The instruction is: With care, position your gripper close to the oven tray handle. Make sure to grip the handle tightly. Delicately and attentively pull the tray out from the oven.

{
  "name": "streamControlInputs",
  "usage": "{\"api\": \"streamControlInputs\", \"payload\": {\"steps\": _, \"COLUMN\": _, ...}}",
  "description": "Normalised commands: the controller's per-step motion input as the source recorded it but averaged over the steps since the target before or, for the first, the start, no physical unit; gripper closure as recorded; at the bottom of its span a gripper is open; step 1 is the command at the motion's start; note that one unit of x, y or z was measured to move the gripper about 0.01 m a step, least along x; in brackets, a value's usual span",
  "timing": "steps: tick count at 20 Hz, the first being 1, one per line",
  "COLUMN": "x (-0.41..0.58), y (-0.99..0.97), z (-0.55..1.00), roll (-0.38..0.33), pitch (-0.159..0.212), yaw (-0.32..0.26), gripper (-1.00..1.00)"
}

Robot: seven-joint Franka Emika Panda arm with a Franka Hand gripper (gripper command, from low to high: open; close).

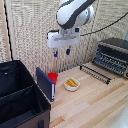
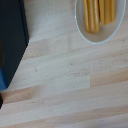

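Note:
My gripper (image 1: 61, 52) hangs high in the air on the white arm, its two blue-tipped fingers apart with nothing between them. It is above the table, well to the exterior view's left of the oven (image 1: 115, 54), a dark box at the right edge. The tray (image 1: 99, 70), a dark wire rack, juts out low from the oven's front. The oven tray handle (image 1: 94, 75) is the thin dark bar along the rack's outer edge, and the gripper is far from it. The wrist view shows neither fingers, tray nor oven.
A white bowl (image 1: 72, 83) (image 2: 100, 20) of yellow sticks sits on the wooden table (image 1: 95, 102) almost below the gripper. Beside it stand a red cup (image 1: 53, 77) and a blue panel (image 1: 45, 83). A large black open case (image 1: 20, 95) (image 2: 12, 35) fills the left.

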Motion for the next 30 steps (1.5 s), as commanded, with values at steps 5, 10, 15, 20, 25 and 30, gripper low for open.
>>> {"api": "streamControlInputs", "payload": {"steps": 5, "x": 0.000, "y": -0.11, "z": 0.00, "roll": -0.329, "pitch": 0.003, "yaw": 0.139, "gripper": -1.00}}
{"api": "streamControlInputs", "payload": {"steps": 10, "x": 0.000, "y": -0.10, "z": 0.00, "roll": -0.331, "pitch": 0.000, "yaw": 0.137, "gripper": -1.00}}
{"api": "streamControlInputs", "payload": {"steps": 15, "x": 0.034, "y": -0.09, "z": 0.00, "roll": -0.330, "pitch": -0.006, "yaw": 0.136, "gripper": -1.00}}
{"api": "streamControlInputs", "payload": {"steps": 20, "x": 0.077, "y": -0.09, "z": 0.00, "roll": -0.329, "pitch": -0.008, "yaw": 0.127, "gripper": -1.00}}
{"api": "streamControlInputs", "payload": {"steps": 25, "x": 0.090, "y": -0.09, "z": 0.00, "roll": -0.334, "pitch": -0.002, "yaw": 0.122, "gripper": -1.00}}
{"api": "streamControlInputs", "payload": {"steps": 30, "x": 0.129, "y": -0.07, "z": 0.00, "roll": -0.334, "pitch": -0.003, "yaw": 0.117, "gripper": -1.00}}
